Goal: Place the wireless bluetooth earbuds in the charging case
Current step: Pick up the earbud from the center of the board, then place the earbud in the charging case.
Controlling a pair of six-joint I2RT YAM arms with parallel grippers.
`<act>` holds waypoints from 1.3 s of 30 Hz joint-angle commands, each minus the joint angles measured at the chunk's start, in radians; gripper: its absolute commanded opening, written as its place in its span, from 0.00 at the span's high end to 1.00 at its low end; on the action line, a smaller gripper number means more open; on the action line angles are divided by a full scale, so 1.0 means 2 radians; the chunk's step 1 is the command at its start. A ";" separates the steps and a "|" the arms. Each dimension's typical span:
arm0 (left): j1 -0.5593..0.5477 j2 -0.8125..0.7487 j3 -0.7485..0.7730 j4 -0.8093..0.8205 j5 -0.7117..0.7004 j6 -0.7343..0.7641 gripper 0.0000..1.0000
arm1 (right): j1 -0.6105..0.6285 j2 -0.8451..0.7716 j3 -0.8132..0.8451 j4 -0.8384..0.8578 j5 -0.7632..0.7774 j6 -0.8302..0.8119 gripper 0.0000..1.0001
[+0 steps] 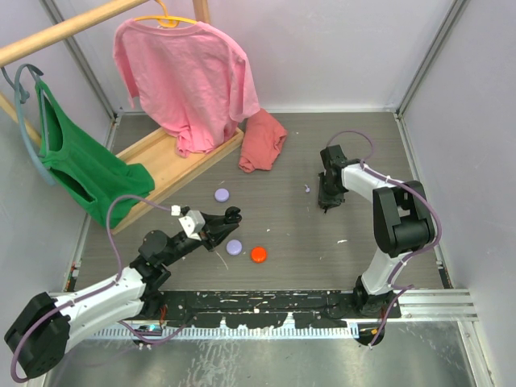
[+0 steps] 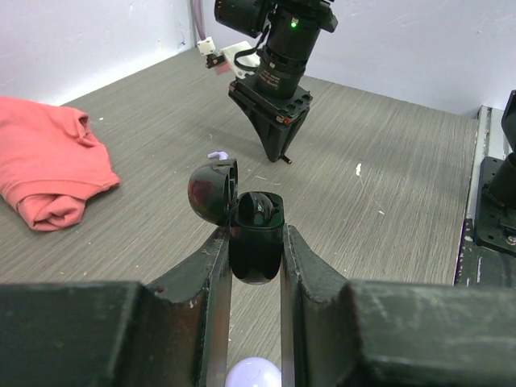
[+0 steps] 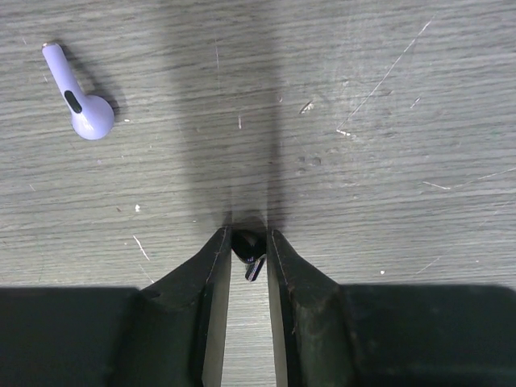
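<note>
My left gripper (image 1: 230,216) (image 2: 256,235) is shut on the black charging case (image 2: 256,242), held above the table. Its lid (image 2: 212,190) hangs open to the left, and the sockets inside look dark. Across the table, my right gripper (image 1: 326,203) (image 2: 284,158) (image 3: 248,246) points straight down at the surface. It is shut on a small black earbud (image 3: 250,253), whose stem shows between the fingertips. A lavender earbud (image 3: 81,103) (image 1: 307,189) (image 2: 216,155) lies loose on the table just left of that gripper.
Two lavender pucks (image 1: 222,194) (image 1: 234,247) and an orange-red puck (image 1: 259,255) lie near my left gripper. A folded salmon cloth (image 1: 262,141) (image 2: 48,173) lies at the back. A wooden rack (image 1: 173,161) with pink and green shirts fills the back left.
</note>
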 commanded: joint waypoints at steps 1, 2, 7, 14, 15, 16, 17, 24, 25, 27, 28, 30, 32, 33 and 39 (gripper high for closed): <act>0.001 0.002 0.004 0.037 -0.008 -0.003 0.98 | 0.003 -0.017 -0.002 -0.033 -0.008 -0.008 0.78; 0.001 0.002 0.003 0.037 -0.008 -0.003 0.98 | 0.003 -0.022 -0.003 -0.032 -0.011 -0.008 0.79; 0.000 0.008 0.004 0.044 -0.008 -0.004 0.98 | 0.020 -0.055 -0.011 -0.017 -0.009 -0.010 0.80; 0.000 0.026 0.006 0.069 -0.008 -0.002 0.98 | 0.082 -0.135 -0.029 0.024 0.018 0.008 0.81; 0.000 0.026 0.007 0.072 -0.008 -0.002 0.98 | 0.093 -0.145 -0.029 0.029 0.023 0.011 0.81; 0.000 0.026 0.007 0.075 -0.009 -0.002 0.98 | 0.104 -0.156 -0.031 0.035 0.029 0.013 0.81; 0.001 0.026 0.008 0.076 -0.008 -0.001 0.98 | 0.117 -0.167 -0.032 0.042 0.034 0.015 0.81; 0.000 0.026 0.011 0.088 -0.007 -0.001 0.97 | 0.199 -0.249 -0.046 0.121 0.041 0.013 0.81; 0.000 0.026 0.013 0.090 -0.006 -0.001 0.97 | 0.215 -0.262 -0.049 0.134 0.041 0.012 0.81; 0.001 0.027 0.016 0.089 -0.005 -0.002 0.97 | 0.240 -0.284 -0.057 0.161 0.044 0.007 0.82; 0.000 0.027 0.018 0.087 -0.004 -0.002 0.97 | 0.252 -0.295 -0.061 0.176 0.047 0.005 0.82; 0.000 0.027 0.021 0.087 -0.004 -0.001 0.97 | 0.271 -0.314 -0.069 0.203 0.050 0.004 0.82; 0.000 0.027 0.024 0.087 -0.006 -0.001 0.97 | 0.288 -0.334 -0.082 0.243 0.044 0.003 0.82; 0.001 0.028 0.026 0.087 -0.007 -0.001 0.97 | 0.297 -0.342 -0.087 0.258 0.043 0.003 0.83; 0.001 0.034 0.038 0.091 -0.008 -0.005 0.97 | 0.357 -0.373 -0.118 0.349 0.042 -0.008 0.82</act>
